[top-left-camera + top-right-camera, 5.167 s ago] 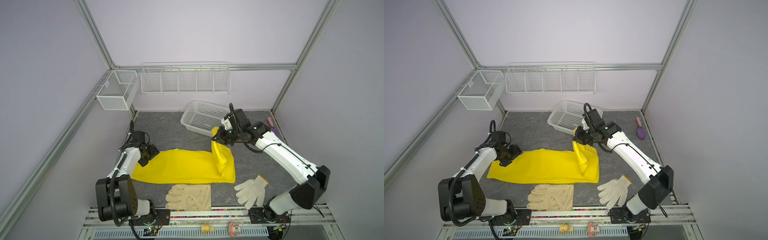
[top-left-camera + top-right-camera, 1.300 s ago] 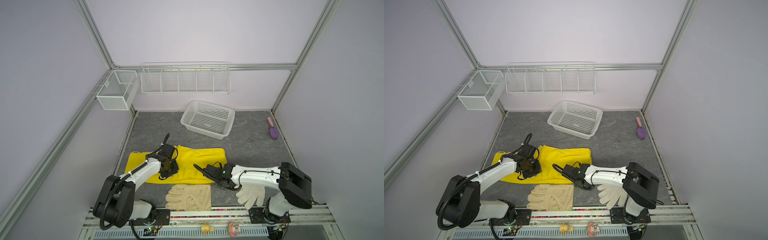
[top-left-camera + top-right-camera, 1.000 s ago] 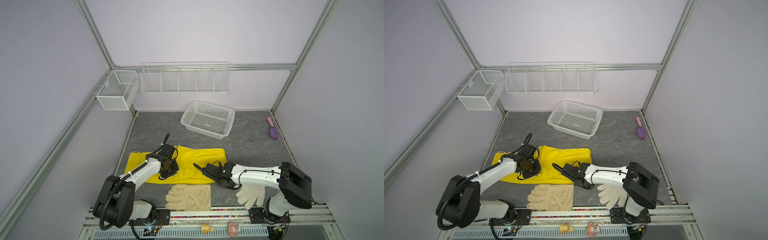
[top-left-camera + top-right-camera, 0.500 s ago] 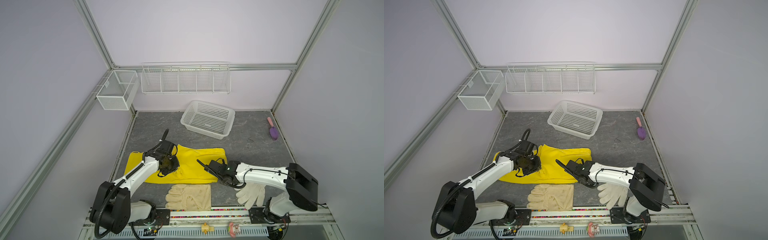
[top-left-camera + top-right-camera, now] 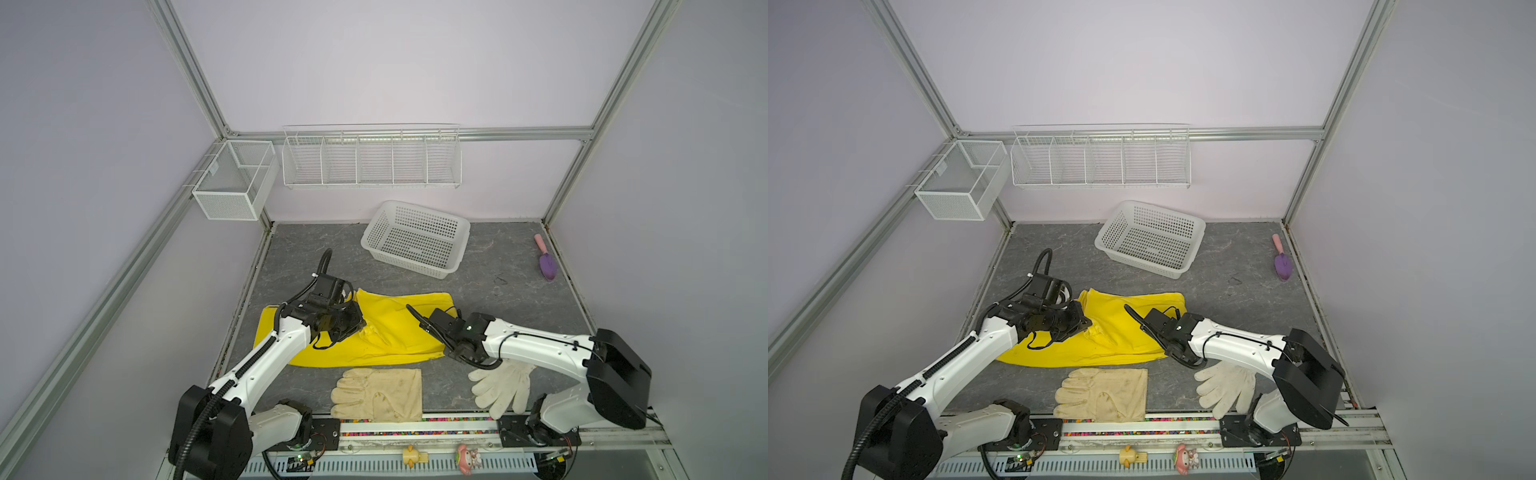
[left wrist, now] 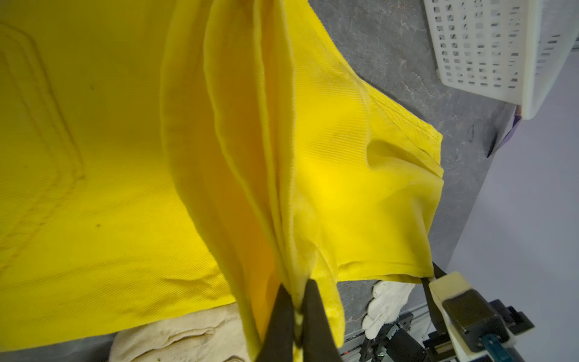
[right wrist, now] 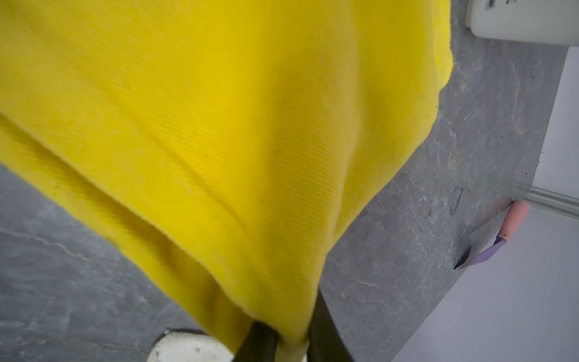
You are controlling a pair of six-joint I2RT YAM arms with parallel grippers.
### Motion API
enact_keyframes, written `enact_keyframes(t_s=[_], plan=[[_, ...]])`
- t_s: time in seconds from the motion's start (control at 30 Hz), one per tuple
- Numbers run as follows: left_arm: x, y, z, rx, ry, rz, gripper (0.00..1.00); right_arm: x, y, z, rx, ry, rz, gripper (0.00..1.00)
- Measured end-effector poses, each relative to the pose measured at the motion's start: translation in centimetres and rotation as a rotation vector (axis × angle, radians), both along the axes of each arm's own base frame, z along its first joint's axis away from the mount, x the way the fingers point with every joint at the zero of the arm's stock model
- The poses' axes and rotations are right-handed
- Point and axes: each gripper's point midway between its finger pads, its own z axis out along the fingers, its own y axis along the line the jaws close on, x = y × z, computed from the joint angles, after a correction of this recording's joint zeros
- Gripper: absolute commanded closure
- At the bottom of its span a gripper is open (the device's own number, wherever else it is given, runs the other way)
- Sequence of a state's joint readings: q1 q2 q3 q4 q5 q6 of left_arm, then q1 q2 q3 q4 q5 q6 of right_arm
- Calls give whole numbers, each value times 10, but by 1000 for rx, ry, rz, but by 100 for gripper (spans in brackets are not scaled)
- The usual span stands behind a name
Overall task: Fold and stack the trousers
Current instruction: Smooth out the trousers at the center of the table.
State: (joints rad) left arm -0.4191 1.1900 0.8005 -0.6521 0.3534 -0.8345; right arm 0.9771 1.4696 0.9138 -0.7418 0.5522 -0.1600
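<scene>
Pale lilac walls [image 5: 374, 62] close in 3 sides under soft, even light, joined by aluminium frame posts [image 5: 189, 75]. The floor [image 5: 498, 291] is dark grey and marbled. A white 5-compartment wire rack [image 5: 371, 156] hangs on the back rail, with a white mesh box [image 5: 232, 183] beside it.

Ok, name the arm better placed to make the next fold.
Right, probably. The right gripper is shut on the trousers at their end corner, free to swing it over; the left gripper pinches a bunched middle fold.
</scene>
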Motion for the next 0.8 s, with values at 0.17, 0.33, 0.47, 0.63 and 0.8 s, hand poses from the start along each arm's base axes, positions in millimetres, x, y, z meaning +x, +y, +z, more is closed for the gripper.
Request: enact_keyframes(t_s=[0.17, 0.33, 0.47, 0.63, 0.8], plan=[[-16, 11, -26, 49, 63, 4, 100, 3, -6, 2, 12, 5, -22, 73], [-30, 31, -52, 156, 114, 21, 100, -3, -2, -1, 37, 43, -3, 66], [-31, 45, -60, 237, 129, 46, 100, -16, 6, 6, 107, 95, 57, 54], [-31, 48, -62, 258, 129, 54, 100, -40, 5, 17, 194, 143, 172, 49], [-32, 54, -67, 291, 143, 61, 100, -44, 11, 36, 293, 126, 197, 48]])
